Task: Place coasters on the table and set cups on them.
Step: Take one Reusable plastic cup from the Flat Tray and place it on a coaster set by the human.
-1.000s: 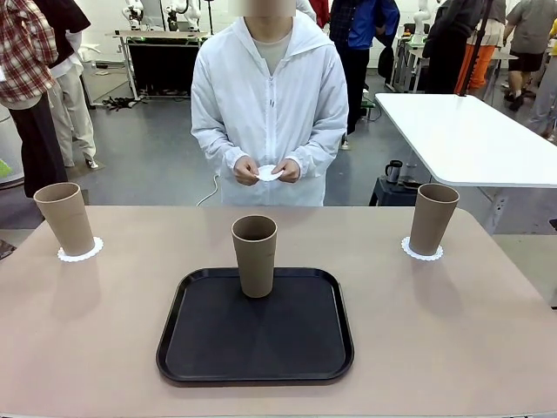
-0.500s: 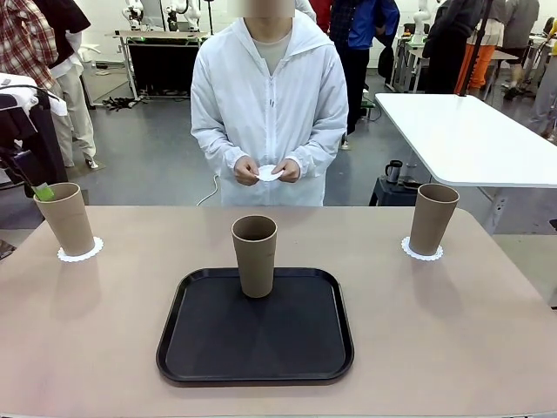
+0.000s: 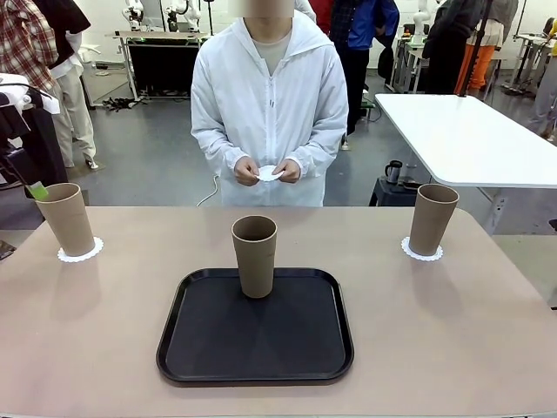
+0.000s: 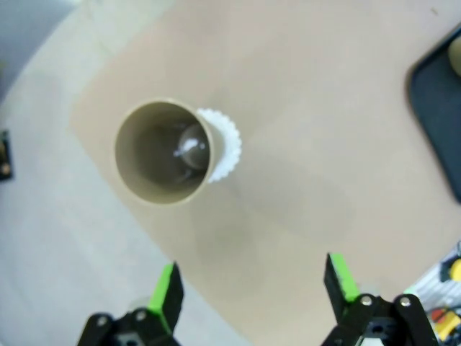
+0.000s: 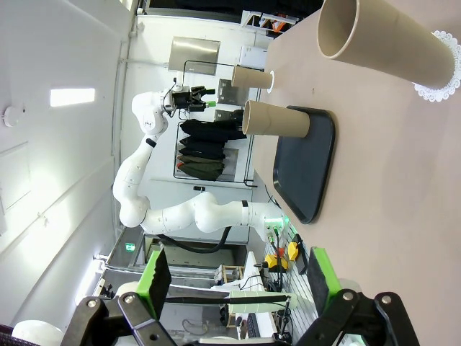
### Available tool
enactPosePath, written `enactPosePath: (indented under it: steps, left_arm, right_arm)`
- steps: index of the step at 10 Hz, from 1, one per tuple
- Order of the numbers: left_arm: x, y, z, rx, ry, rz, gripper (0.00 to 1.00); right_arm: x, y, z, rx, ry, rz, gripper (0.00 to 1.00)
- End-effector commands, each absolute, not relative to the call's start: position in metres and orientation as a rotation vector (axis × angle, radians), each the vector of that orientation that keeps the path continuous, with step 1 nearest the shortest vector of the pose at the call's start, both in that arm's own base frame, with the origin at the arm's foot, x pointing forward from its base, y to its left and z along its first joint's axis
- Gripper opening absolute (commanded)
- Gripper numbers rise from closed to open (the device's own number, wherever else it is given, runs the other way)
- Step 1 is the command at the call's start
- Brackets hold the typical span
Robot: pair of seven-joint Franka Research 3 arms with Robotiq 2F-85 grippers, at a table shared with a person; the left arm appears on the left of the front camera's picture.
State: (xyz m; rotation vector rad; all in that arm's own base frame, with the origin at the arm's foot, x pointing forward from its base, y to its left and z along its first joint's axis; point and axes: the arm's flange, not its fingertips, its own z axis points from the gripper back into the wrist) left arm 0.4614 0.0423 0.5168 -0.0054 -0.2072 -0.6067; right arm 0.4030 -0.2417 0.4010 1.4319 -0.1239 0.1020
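While I watch over the link, the left gripper [image 4: 252,285] hangs above the left end of the table [image 3: 452,331] with its jaws spread wide and nothing between them; its green pads [image 4: 167,288] frame bare tabletop. The left cup [image 4: 162,151] stands upright just ahead of them, seen straight down its mouth; it sits on the left coaster [image 4: 225,144], whose scalloped edge peeks out on one side. The middle cup [image 3: 254,255] stands upright on the black tray [image 3: 218,348], near the tray's far edge, with no doily under it. The right cup [image 3: 432,218] stands on the right coaster [image 3: 422,252] near the table's far right corner. My right gripper [image 5: 236,277] is parted too and empty; it looks sideways along the tabletop, the right cup nearest and well apart from its fingers. Across the table, the person's hands [image 3: 246,171] pinch a third coaster [image 3: 269,172] at waist height, above the far edge and clear of the surface.
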Motion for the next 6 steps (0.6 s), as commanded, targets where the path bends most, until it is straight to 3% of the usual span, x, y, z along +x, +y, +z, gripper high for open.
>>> enactPosePath:
  steps: [1, 3, 5, 6]
  left_arm:
    - [0.461, 0.042, 0.520, -0.011, -0.203, -0.628, 1.00]
    - [0.462, 0.041, 0.517, -0.006, -0.207, -0.609, 1.00]
    - [0.407, 0.022, 0.525, -0.132, -0.152, -0.194, 1.00]
    - [0.383, 0.025, 0.514, -0.216, -0.080, -0.095, 1.00]
  right_arm:
    - [0.403, -0.242, 0.402, 1.429, -0.122, 0.099, 1.00]
    - [0.403, -0.242, 0.402, 1.429, -0.122, 0.099, 1.00]
    - [0.403, -0.242, 0.402, 1.429, -0.122, 0.099, 1.00]
    - [0.403, -0.242, 0.402, 1.429, -0.122, 0.099, 1.00]
